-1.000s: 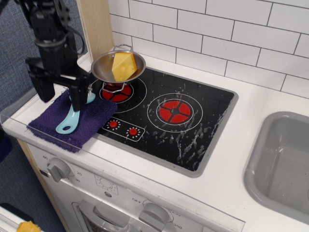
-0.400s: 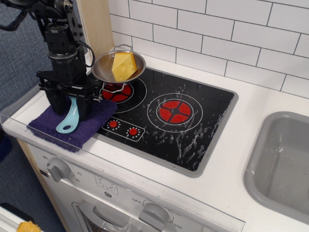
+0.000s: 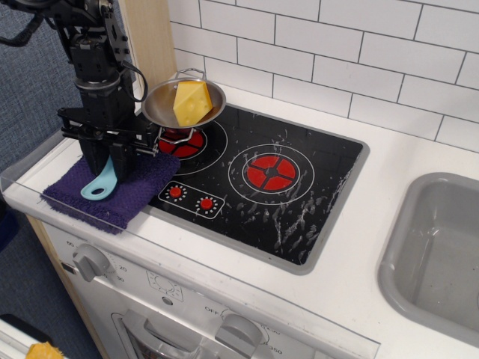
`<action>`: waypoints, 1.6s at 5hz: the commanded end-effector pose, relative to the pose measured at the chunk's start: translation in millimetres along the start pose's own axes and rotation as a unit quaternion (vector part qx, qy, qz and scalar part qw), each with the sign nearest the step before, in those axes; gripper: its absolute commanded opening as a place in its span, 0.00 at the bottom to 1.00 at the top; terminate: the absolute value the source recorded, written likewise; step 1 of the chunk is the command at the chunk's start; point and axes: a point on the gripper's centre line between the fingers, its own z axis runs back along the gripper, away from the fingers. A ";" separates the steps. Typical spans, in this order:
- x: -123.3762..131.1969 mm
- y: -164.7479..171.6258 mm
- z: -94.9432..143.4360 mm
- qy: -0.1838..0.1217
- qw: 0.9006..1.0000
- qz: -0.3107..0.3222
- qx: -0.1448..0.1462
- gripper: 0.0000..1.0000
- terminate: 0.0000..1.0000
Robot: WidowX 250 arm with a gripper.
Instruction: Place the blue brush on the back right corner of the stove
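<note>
The blue brush lies on a purple towel left of the stove. Only its rounded handle with the hole shows; the bristle end is hidden between my fingers. My gripper stands upright over the towel with its fingers closed around the brush's upper part. The stove is a black cooktop with two red burners, and its back right corner is bare.
A small metal pan holding a yellow block sits on the back left burner, right beside my gripper. A grey sink is at the far right. A white tiled wall runs behind the counter.
My gripper has come down over the brush and its fingers have closed in on it. The brush handle has shifted slightly up and to the left.
</note>
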 end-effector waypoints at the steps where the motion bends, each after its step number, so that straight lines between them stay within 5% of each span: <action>1: 4.1 -57.8 82.4 -0.099 0.994 -0.048 0.013 0.00 0.00; 2: 25.8 -110.2 88.3 -0.114 0.986 -0.116 -0.037 0.00 0.00; 4: 77.2 -196.1 56.1 -0.078 0.989 -0.112 -0.061 0.00 0.00; 5: 89.9 -209.0 36.5 -0.060 0.991 -0.108 -0.050 0.00 0.00; 6: 93.4 -201.4 19.2 -0.048 0.994 -0.100 -0.002 0.00 0.00; 7: 94.6 -191.5 13.1 -0.037 0.995 -0.095 0.011 1.00 0.00; 8: 95.7 -191.1 19.8 -0.042 0.994 -0.102 0.008 1.00 0.00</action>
